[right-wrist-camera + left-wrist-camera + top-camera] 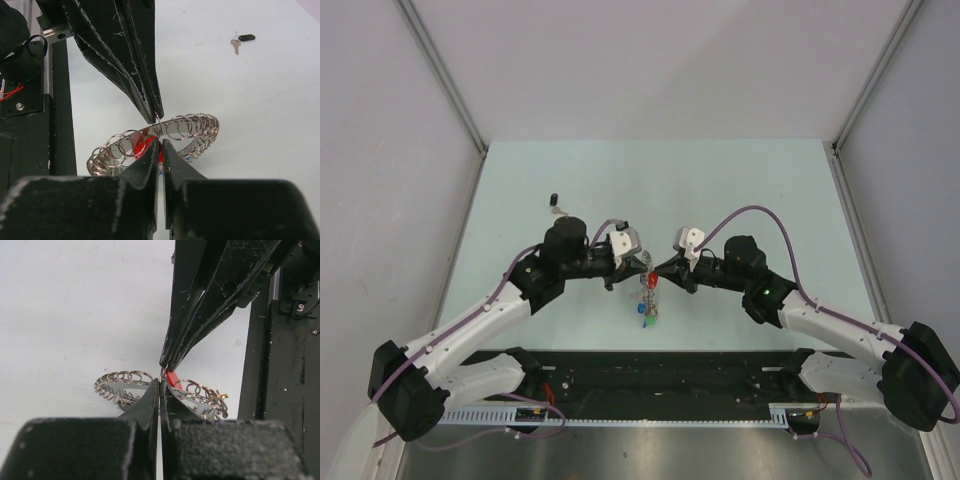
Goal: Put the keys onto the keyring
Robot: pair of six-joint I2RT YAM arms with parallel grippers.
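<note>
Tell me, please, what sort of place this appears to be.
Probably a lab robot work cell: a pale table enclosed by plain white panels, with a slotted cable duct along its near edge.

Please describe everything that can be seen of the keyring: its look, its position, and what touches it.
The keyring is a large silver wire ring, metal by its look, strung closely with many small split rings. Keys hang from it; red, blue and green heads show in the top view. It hangs roughly upright between the two arms, apparently held clear of the table. The left gripper and the right gripper both pinch its wire from opposite sides, fingertips almost meeting.
</note>
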